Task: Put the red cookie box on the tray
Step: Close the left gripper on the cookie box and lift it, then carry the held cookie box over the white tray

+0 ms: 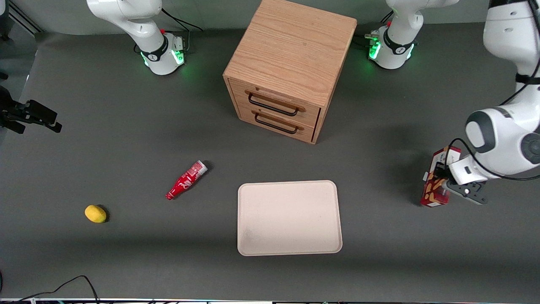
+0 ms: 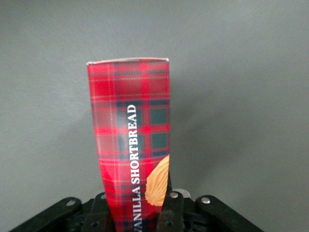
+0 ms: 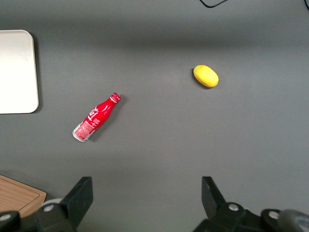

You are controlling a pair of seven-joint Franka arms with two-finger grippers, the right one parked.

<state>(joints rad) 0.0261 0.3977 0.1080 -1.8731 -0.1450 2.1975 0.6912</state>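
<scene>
The red cookie box (image 1: 434,194), dark red plaid with golden cookie pictures, stands upright toward the working arm's end of the table. My left gripper (image 1: 441,175) is shut on it, one finger on each side of it. In the left wrist view the box (image 2: 128,121) reaches away from the gripper (image 2: 137,199) over bare grey table, and "VANILLA SHORTBREAD" is readable on it. I cannot tell whether its lower end touches the table. The beige tray (image 1: 289,184) lies flat and empty near the table's middle, well apart from the box. One end of the tray also shows in the right wrist view (image 3: 14,72).
A wooden two-drawer cabinet (image 1: 287,71) stands farther from the front camera than the tray. A small red bottle (image 1: 186,180) lies on its side, and a yellow lemon (image 1: 95,213) sits toward the parked arm's end. A cable (image 1: 63,285) lies at the table's near edge.
</scene>
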